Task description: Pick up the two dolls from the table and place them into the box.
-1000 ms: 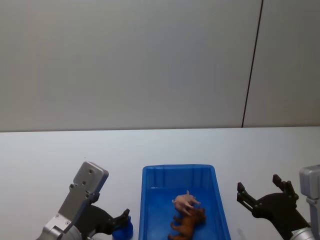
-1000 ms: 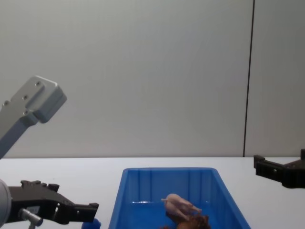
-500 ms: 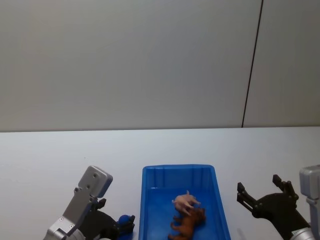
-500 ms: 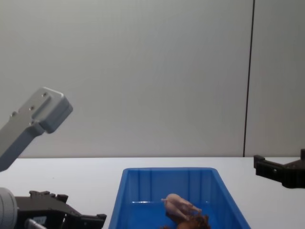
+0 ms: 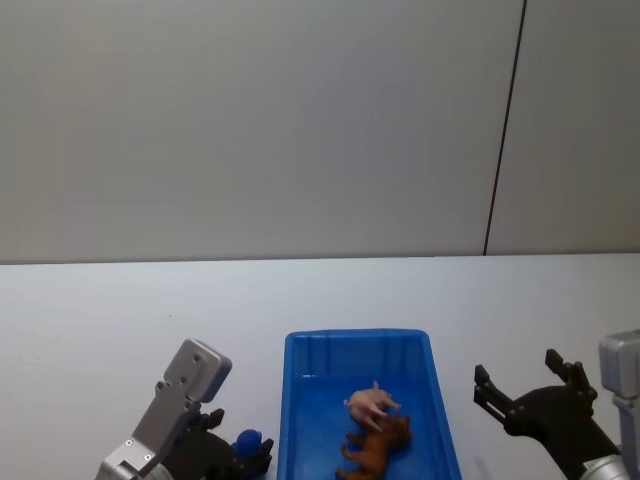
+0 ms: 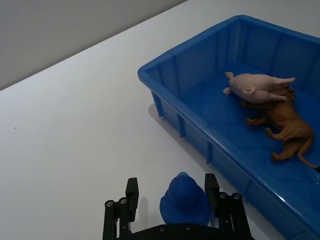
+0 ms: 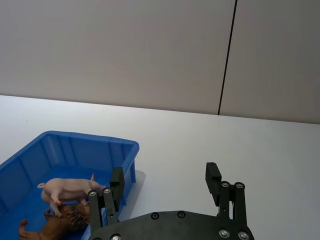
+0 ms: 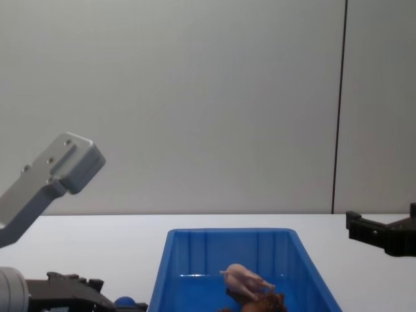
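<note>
I am watching the left gripper [image 6: 170,207] from its wrist camera: its black fingers [image 6: 131,192] are spread, straddling a small blue domed object [image 6: 184,200] on the table [image 6: 75,130] without visibly clamping it. The risk I am judging here: closing or dragging would carry that smooth, rounded piece along or knock it into the box [image 6: 165,75], whose ribbed wall stands just beside it toward 3 o'clock in the head view. The right gripper [image 5: 528,392] is idling wide open at 3 o'clock of the box, holding nothing. Both dolls are already lying inside the glossy blue plastic box: the pink pig [image 6: 257,87], smooth and hard-looking, is touching the brown shaggy animal [image 6: 285,130], which is sprawling on its side.
</note>
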`<state>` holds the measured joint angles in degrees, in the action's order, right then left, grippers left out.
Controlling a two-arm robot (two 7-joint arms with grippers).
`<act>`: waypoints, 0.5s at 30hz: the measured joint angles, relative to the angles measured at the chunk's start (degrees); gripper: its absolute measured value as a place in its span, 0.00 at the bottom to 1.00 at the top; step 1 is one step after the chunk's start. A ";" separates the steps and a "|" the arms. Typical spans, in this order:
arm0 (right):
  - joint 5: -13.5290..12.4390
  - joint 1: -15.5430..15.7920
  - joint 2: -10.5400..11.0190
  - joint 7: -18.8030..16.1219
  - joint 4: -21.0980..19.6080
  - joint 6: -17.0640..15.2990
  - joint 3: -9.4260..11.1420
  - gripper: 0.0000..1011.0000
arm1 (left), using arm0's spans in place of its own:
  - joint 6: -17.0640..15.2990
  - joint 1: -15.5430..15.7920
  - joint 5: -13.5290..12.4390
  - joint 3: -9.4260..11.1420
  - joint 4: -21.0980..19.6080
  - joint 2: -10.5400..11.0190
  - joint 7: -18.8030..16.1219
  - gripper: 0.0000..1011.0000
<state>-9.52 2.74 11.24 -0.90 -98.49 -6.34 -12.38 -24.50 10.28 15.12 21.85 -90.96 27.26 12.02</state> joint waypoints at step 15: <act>0.00 0.00 0.00 0.00 0.00 0.00 0.00 0.99 | 0.30 0.32 -0.59 0.09 1.70 -0.45 1.05 0.41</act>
<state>-9.52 2.74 11.24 -0.90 -98.49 -6.34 -12.38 -24.19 10.61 14.53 21.94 -89.26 26.81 13.07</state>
